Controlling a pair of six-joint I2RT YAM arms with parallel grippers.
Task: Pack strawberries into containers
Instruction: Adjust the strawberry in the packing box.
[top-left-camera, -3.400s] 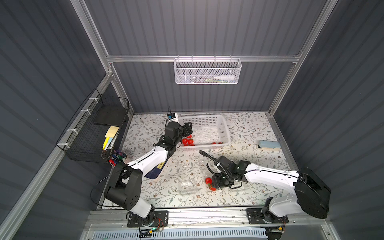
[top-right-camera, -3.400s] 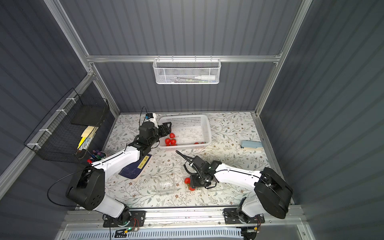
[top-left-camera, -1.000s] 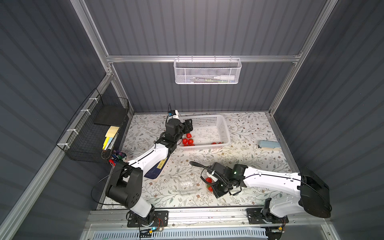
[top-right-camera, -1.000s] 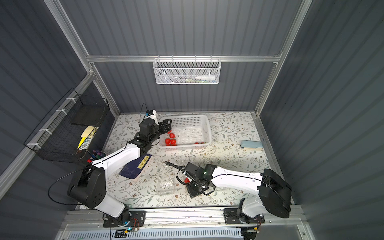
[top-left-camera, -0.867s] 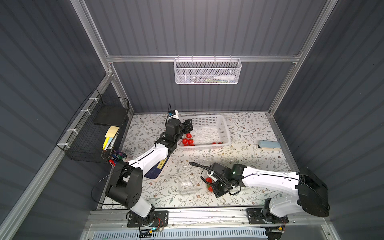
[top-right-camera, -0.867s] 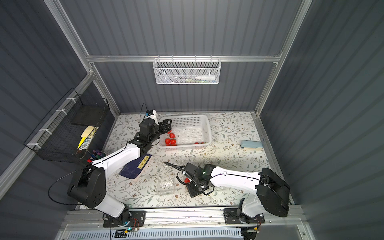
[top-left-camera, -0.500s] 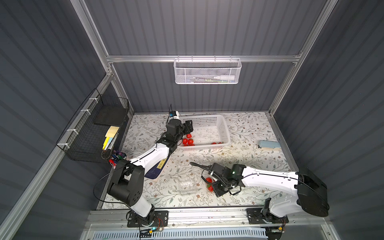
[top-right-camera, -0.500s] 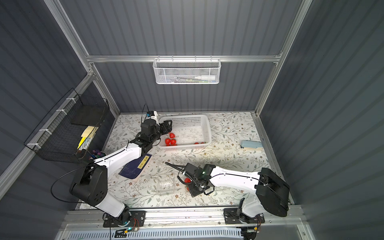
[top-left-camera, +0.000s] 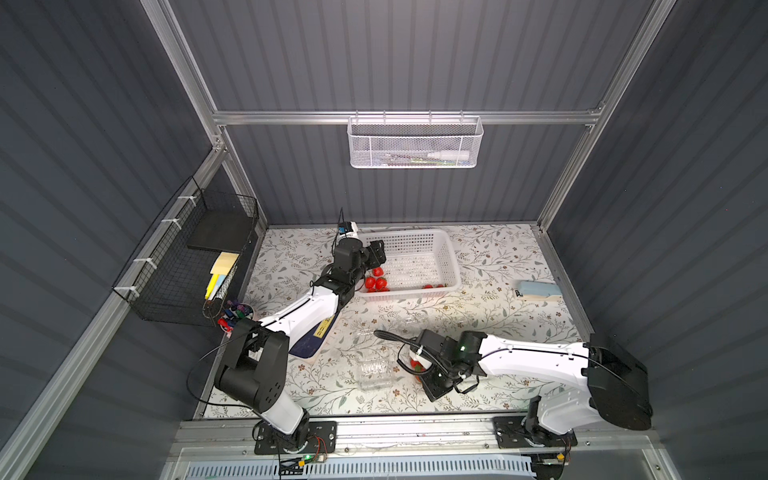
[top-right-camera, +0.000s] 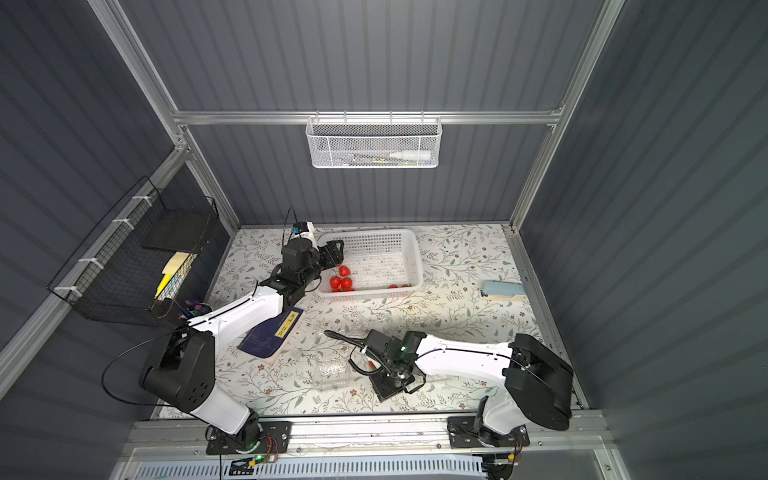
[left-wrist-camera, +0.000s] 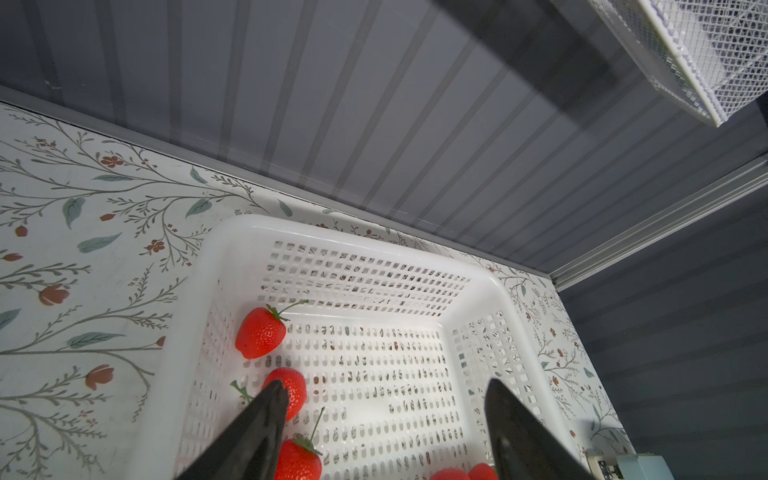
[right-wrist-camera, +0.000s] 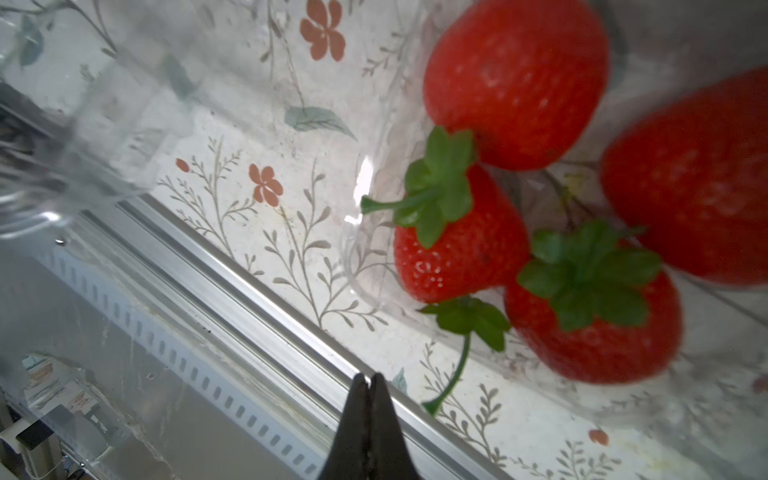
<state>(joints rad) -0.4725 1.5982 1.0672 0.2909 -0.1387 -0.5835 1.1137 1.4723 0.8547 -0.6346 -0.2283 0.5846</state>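
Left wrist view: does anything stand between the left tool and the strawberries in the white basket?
Nothing visible does. The open left tool hangs over the white basket; the strawberries lie uncovered on its floor.

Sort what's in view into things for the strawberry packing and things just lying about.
For the job: strawberries, white basket, clear box holding strawberries, empty clear box.
Lying about: blue booklet, pale blue block, pen cup, white wall basket, black wire basket.
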